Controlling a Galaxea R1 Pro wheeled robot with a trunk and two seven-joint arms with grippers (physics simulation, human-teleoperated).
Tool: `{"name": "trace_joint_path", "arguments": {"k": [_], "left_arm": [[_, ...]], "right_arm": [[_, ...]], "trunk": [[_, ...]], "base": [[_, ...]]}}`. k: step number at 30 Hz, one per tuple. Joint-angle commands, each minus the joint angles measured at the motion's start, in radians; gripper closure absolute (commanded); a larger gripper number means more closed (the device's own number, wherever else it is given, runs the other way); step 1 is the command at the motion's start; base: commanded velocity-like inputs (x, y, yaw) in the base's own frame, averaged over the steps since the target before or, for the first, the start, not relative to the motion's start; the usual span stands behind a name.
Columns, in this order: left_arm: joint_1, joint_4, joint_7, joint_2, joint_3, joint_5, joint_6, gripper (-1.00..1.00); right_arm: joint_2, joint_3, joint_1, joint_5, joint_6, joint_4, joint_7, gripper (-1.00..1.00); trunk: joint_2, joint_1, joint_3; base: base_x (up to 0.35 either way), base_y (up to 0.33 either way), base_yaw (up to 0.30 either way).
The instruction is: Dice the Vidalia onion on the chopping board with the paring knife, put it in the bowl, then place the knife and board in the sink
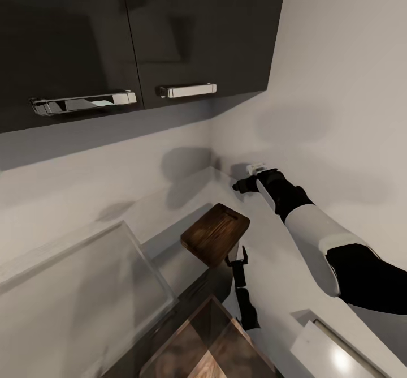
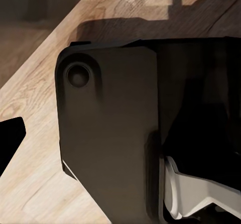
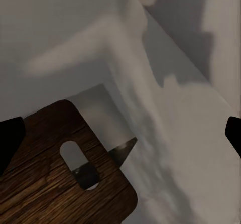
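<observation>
In the corner under the dark wall cabinets (image 1: 135,33), neither gripper holds the chopping board (image 1: 216,233), which is tilted above the grey countertop (image 1: 186,236). Your right gripper (image 1: 244,184) reaches toward the wall with fingers spread and nothing between them. I judge you are late in the task, with the board still to go into a sink you cannot see here; whether the dark blade tip (image 3: 123,151) poking past the board's slot is the knife, I cannot tell.
</observation>
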Motion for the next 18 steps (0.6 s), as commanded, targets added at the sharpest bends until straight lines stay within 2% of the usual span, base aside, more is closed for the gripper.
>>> {"name": "trace_joint_path", "arguments": {"k": [1, 9, 18], "left_arm": [[0.000, -0.001, 0.002, 0.000, 0.004, -0.011, -0.002, -1.00], [0.000, 0.000, 0.002, 0.000, 0.004, -0.011, -0.002, -1.00], [0.000, 0.001, 0.002, 0.000, 0.004, -0.011, -0.002, -1.00]], "right_arm": [[-0.002, 0.004, -0.001, 0.001, 0.005, -0.002, 0.002, -1.00], [-0.003, 0.004, -0.001, 0.002, 0.005, 0.000, 0.000, -1.00], [-0.007, 0.005, -0.001, -0.002, 0.005, 0.049, 0.003, -1.00]], "trunk": [[-0.002, 0.001, -0.002], [-0.002, 0.001, -0.002], [-0.002, 0.001, -0.010]], "base": [[0.000, 0.000, 0.000], [0.000, 0.000, 0.000], [0.000, 0.000, 0.000]]}}
